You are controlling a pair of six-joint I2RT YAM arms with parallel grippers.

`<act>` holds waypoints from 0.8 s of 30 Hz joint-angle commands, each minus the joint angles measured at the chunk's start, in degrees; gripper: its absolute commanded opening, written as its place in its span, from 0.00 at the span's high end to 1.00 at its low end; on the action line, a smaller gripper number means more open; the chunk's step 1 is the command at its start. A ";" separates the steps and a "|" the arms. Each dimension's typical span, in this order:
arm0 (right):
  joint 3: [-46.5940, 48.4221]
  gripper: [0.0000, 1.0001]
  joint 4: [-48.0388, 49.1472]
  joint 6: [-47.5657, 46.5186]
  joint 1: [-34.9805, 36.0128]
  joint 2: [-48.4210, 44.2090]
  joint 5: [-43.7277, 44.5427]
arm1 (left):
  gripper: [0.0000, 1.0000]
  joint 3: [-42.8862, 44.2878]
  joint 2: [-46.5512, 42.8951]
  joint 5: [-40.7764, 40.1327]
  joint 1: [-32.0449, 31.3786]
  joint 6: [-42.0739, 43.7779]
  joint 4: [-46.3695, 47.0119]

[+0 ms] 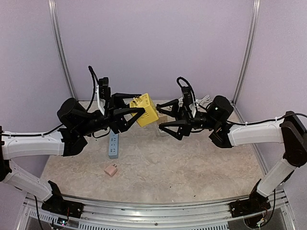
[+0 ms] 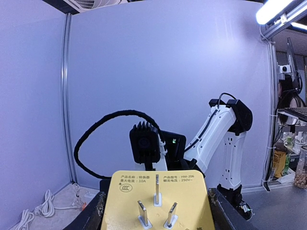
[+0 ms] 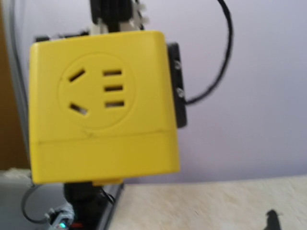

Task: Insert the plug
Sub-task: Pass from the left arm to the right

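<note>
Adapter cube (image 3: 100, 105): yellow plastic, smooth, with a soft sheen and a moulded seam low on its face.
Prongs (image 2: 157, 189): bare metal, bright.
Power strip (image 1: 113, 145): pale blue-grey plastic, smooth.
Small plug (image 1: 111, 169): pink plastic, matt.
Left tool (image 1: 142, 102): black plastic, matt.
Right tool (image 1: 159, 116): black plastic, matt.
Arm shells (image 1: 31, 143): white, smooth, lightly glossy; the joints are black and dull.
Cable sleeve (image 2: 115, 115): black, woven, rough-looking.
Desk (image 1: 192, 167): pale, mottled like stone, matt.
Frame rail (image 1: 158, 211): metal with a brushed aluminium look.
Walls (image 1: 158, 43): lilac, smooth, matt.
</note>
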 commanded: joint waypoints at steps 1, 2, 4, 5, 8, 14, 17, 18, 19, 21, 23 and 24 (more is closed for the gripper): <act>-1.73 0.05 17.65 11.10 -0.42 3.74 -4.39 | 0.89 0.12 1.81 0.63 -1.40 -1.54 6.99; -1.83 0.06 20.22 12.71 -0.46 4.35 -4.44 | 0.89 0.22 2.16 0.52 -1.71 -1.57 7.32; -1.71 0.06 25.22 14.88 -0.40 5.54 -4.92 | 0.90 0.57 3.03 0.68 -2.00 -2.04 8.30; -1.67 0.06 26.14 15.18 -0.29 5.93 -4.82 | 0.91 0.74 3.30 0.87 -2.12 -2.51 9.04; -1.75 0.06 26.04 12.89 0.05 5.86 -3.34 | 0.92 0.94 4.52 0.22 -2.71 -3.46 11.04; -2.33 0.06 21.69 5.95 1.59 3.06 0.60 | 0.91 1.11 6.82 -1.40 -3.51 -3.46 12.91; -3.31 0.06 21.64 2.61 2.36 1.97 1.95 | 0.91 1.03 7.54 -2.48 -3.67 -3.86 15.01; -3.54 0.06 21.55 1.78 2.49 1.68 1.92 | 0.91 1.16 7.89 -2.73 -3.72 -3.97 15.51; -3.72 0.05 21.56 1.30 2.56 1.41 1.81 | 0.91 1.27 8.05 -2.74 -3.76 -3.98 15.58; -3.72 0.05 20.90 0.59 2.61 0.98 1.16 | 0.91 1.56 8.28 -2.33 -3.76 -4.07 15.63; -3.70 0.05 20.62 0.22 2.66 0.67 0.07 | 0.91 1.65 8.72 -1.56 -3.76 -4.07 16.25; -3.63 0.05 20.33 0.19 2.76 0.37 -0.15 | 0.91 1.58 8.87 -1.14 -3.76 -4.07 16.66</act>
